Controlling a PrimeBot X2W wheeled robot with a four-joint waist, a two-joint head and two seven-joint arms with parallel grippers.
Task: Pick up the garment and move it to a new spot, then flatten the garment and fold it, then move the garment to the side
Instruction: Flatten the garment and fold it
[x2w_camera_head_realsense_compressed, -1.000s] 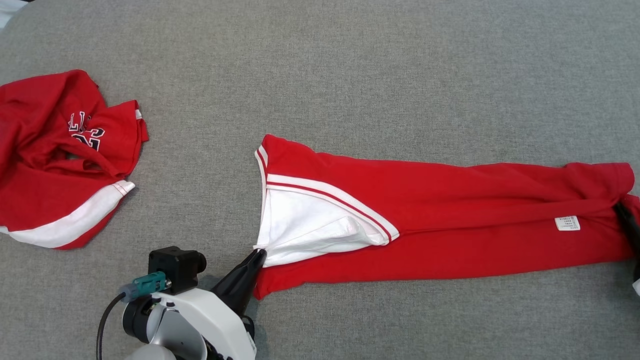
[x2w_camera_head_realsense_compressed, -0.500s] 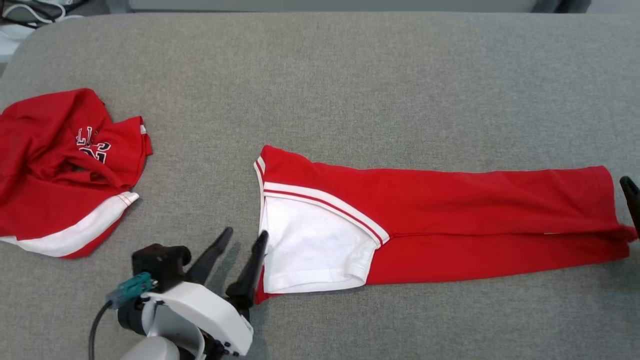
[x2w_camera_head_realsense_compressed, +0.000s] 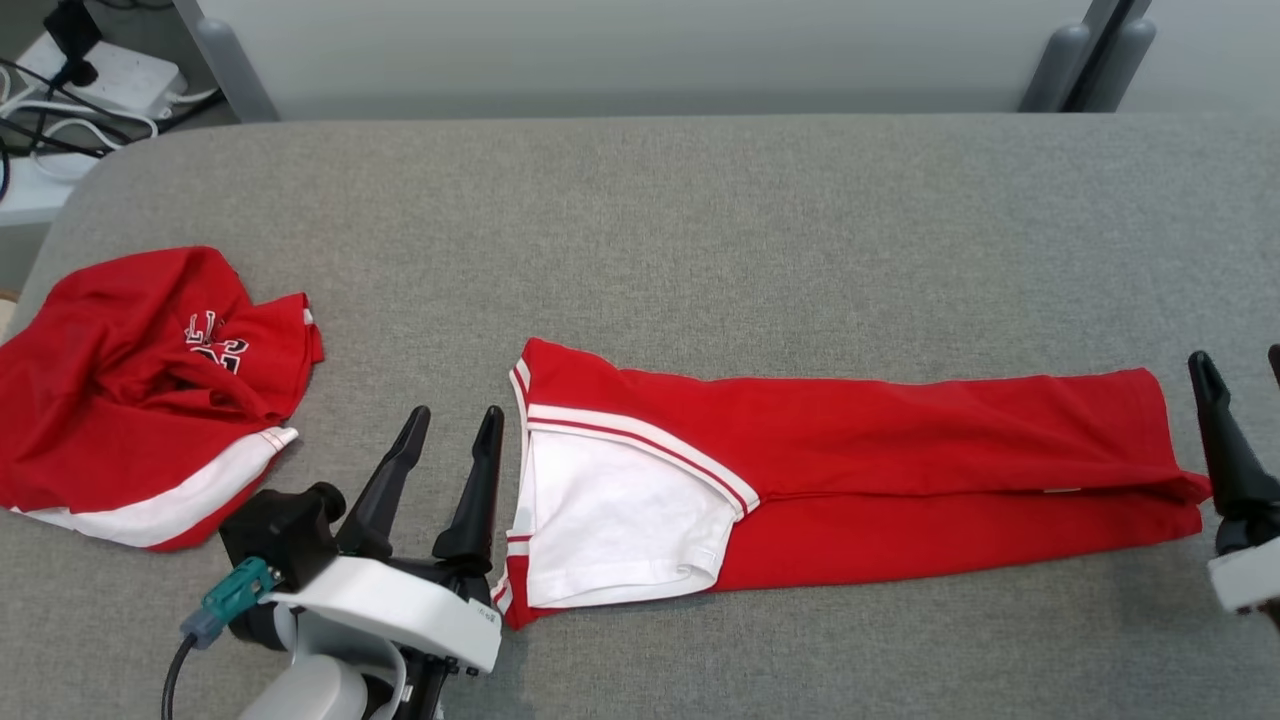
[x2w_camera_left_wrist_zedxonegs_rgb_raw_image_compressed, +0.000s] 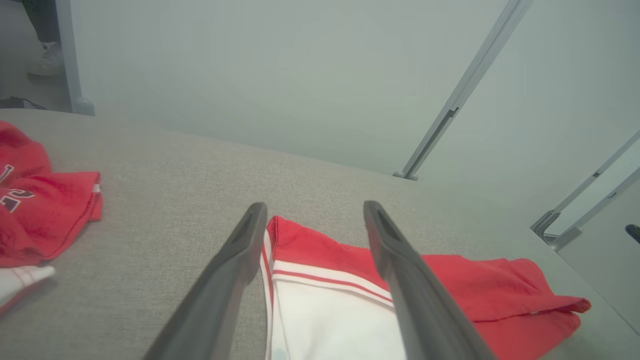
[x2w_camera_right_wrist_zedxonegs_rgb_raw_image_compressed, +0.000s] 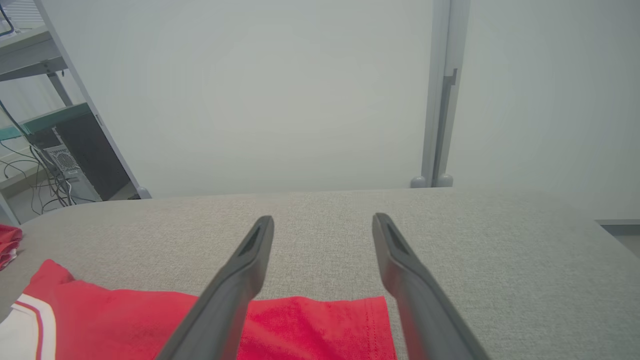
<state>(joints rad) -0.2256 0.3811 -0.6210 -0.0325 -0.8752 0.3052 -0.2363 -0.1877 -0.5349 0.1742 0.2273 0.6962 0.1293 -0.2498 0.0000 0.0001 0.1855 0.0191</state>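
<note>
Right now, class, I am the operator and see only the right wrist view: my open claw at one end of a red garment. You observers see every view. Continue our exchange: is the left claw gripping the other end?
Observer: No. The left claw is open beside the folded garment's left end, gripping nothing.
Operator: What does that end look like?
Observer: A white panel with a striped border lies on top at its near corner.
Operator: Anything else on the table?
Observer: A second red garment, crumpled, with dark lettering, lies near its left edge.
</note>
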